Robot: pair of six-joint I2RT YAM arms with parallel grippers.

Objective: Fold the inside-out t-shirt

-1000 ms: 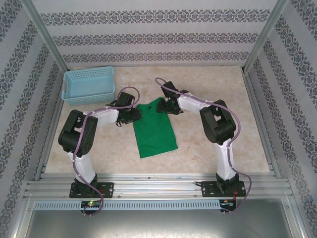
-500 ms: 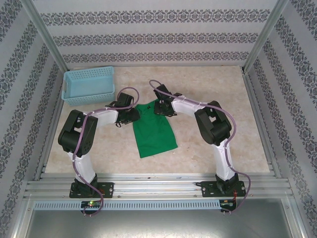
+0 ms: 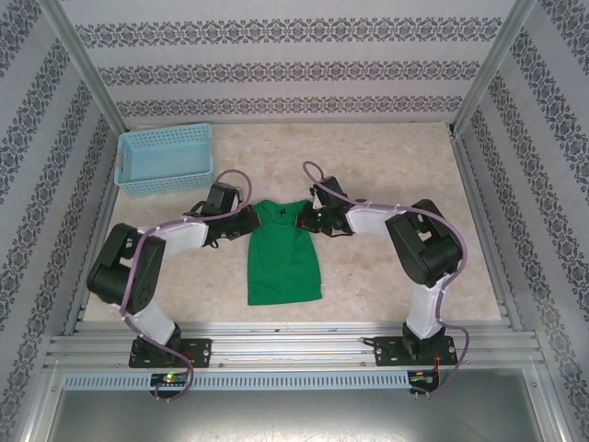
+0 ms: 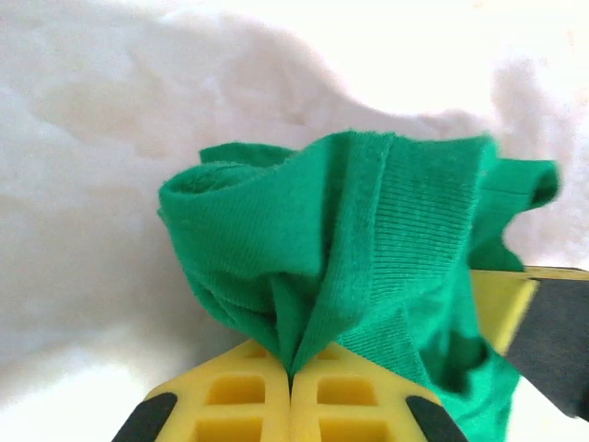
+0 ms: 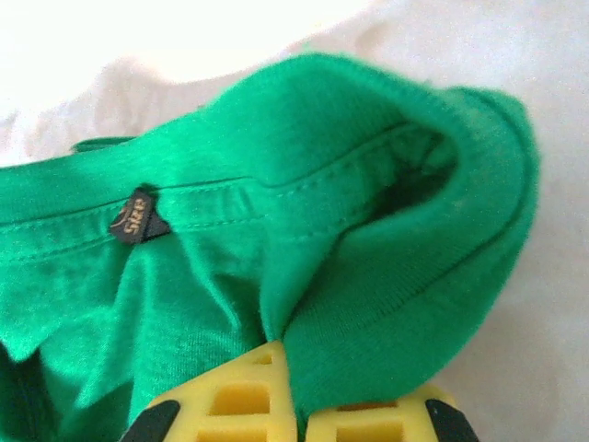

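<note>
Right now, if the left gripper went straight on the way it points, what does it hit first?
The green t-shirt: the left gripper is shut on a bunched fold of it. Beyond the cloth, the right gripper seems to face it, depth unclear.

My top cam looks down from behind over the whole table [image 3: 276, 147], both wrist cams v. close on the shirt [image 3: 284, 258] it shares.

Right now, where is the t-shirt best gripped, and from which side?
Likely at its far collar end, one corner per arm, each from its own side. The t-shirt lies long and narrow, collar away from the bases; left gripper and right gripper pinch there.
</note>
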